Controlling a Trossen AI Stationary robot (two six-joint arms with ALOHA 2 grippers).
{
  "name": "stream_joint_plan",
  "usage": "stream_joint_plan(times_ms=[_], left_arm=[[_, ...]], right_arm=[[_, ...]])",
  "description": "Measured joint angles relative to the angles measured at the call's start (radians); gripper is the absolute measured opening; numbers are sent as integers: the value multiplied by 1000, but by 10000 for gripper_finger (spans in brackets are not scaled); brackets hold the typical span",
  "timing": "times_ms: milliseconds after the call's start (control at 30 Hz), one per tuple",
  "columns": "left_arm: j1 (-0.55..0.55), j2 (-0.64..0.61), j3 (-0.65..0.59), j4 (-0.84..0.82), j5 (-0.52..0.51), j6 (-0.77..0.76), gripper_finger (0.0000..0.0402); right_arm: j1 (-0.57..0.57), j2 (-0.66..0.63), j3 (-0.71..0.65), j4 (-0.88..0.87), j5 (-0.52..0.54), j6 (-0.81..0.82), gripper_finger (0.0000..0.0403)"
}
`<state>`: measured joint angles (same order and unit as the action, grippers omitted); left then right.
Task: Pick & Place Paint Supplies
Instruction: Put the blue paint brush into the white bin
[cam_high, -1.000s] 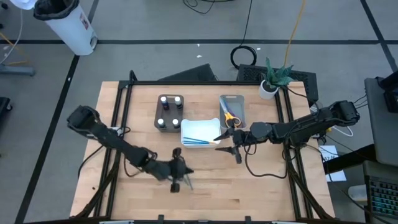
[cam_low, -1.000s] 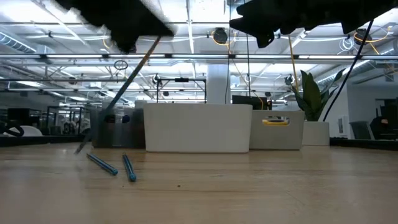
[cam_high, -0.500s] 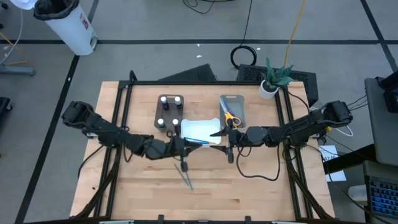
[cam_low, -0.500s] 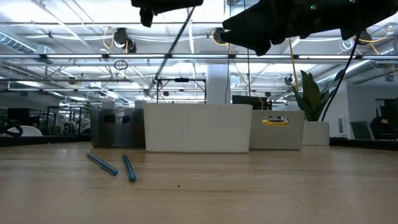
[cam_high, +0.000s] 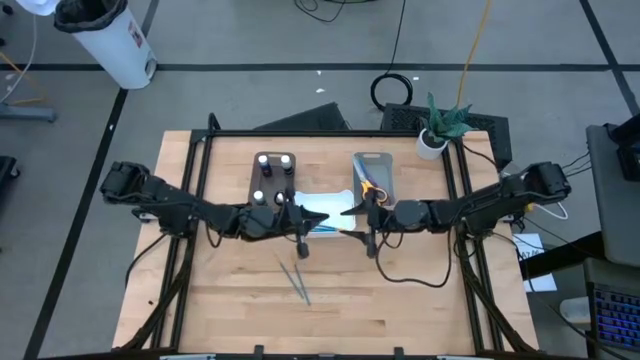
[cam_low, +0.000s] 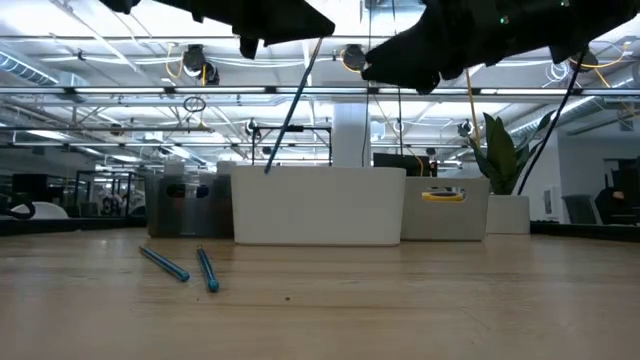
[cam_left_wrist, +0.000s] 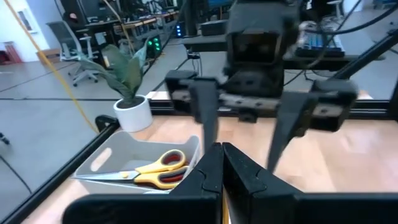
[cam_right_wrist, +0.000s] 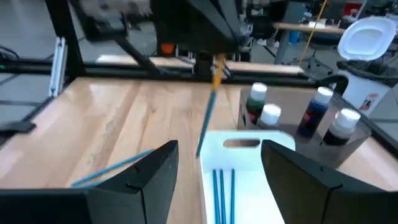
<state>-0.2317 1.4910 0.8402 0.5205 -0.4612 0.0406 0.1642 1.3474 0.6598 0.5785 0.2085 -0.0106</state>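
Over the white tray (cam_high: 312, 226), left gripper (cam_high: 300, 236) pinches a brush (cam_low: 290, 108) slanting down; right gripper (cam_high: 368, 236) hangs open, probably close enough to bump it so it lands outside.

Left gripper (cam_high: 302, 222) fingers pinched together mid-table; right gripper (cam_high: 365, 222) fingers spread, facing it.

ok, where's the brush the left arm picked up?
Shut in the left gripper, the brush hangs tilted over the white tray, mid-table in the high view.
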Motion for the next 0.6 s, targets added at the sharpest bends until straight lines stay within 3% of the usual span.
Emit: stream_joint_plan(times_ms=[167, 367, 600], left_arm=[[47, 0, 1, 20, 6, 36, 0], [109, -1, 2, 72, 102, 59, 0], [159, 20, 3, -69, 130, 7, 0]], right_arm=[[2, -98, 0, -74, 0, 27, 221], [8, -199, 0, -174, -2, 59, 218], [8, -223, 0, -240, 0, 74, 218]])
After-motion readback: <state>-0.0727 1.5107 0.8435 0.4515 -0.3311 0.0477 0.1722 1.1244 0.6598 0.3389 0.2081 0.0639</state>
